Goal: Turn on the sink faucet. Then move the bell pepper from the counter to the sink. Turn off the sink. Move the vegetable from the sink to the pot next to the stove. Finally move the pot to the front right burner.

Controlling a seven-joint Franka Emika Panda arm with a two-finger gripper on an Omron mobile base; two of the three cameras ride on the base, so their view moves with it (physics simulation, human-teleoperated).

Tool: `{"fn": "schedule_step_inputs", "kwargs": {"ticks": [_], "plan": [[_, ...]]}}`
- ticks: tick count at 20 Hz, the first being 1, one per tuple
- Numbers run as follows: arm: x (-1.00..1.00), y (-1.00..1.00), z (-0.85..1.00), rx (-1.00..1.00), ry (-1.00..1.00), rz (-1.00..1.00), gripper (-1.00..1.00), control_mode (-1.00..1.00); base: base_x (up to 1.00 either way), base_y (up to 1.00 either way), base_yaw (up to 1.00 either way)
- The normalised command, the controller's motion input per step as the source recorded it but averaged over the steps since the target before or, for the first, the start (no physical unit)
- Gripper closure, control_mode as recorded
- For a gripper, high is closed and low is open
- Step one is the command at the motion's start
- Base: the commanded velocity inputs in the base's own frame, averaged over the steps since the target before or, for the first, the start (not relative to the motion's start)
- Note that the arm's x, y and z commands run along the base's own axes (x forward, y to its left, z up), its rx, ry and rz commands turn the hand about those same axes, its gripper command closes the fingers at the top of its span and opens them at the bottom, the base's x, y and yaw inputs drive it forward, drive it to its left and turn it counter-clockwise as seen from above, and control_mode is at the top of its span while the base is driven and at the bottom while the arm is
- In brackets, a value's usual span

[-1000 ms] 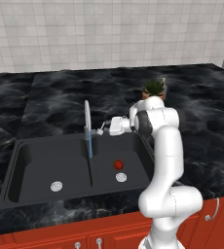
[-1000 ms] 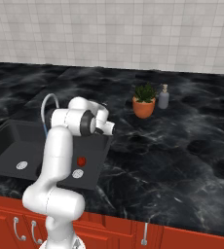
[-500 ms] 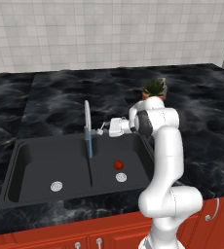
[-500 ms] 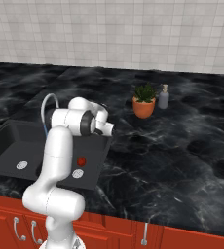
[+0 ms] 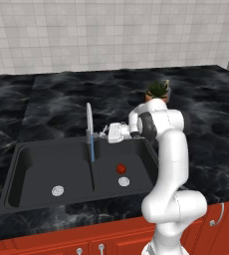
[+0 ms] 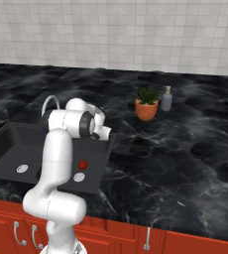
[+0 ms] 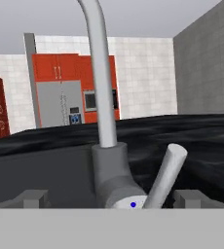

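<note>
Red and glossy, the bell pepper (image 5: 121, 169) lies in the right basin of the sink (image 5: 37, 172), just above the round silver drain, at centre frame in the left base view. A blue stream falls from the spout of the sink faucet (image 5: 89, 127) into the basin, so the water is judged to be on and the step in hand is shutting it off.

For that purpose the gripper (image 5: 106, 132) is held level at the faucet base, approaching from the right of the frame. Its jaws are spread wide, with nothing between them. In the hand view the lever (image 7: 165, 174) leans up to the right from the faucet base, low and centre, between the two finger tips. Contact with the lever cannot be confirmed; it appears close but apart.

The counter (image 6: 185, 144) carries a potted plant (image 6: 146, 102) and a soap bottle (image 6: 166, 98), upper right of centre in the right base view.
</note>
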Motion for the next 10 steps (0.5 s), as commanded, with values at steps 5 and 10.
{"fn": "schedule_step_inputs", "kwargs": {"ticks": [5, 10], "plan": [[0.04, 0.21, 0.05, 0.0, 0.0, 0.0, -1.0, -1.0, 0.0, 0.0, 0.0], [0.02, 0.15, 0.03, 0.0, 0.0, 0.0, -1.0, -1.0, 0.0, 0.0, 0.0]]}}
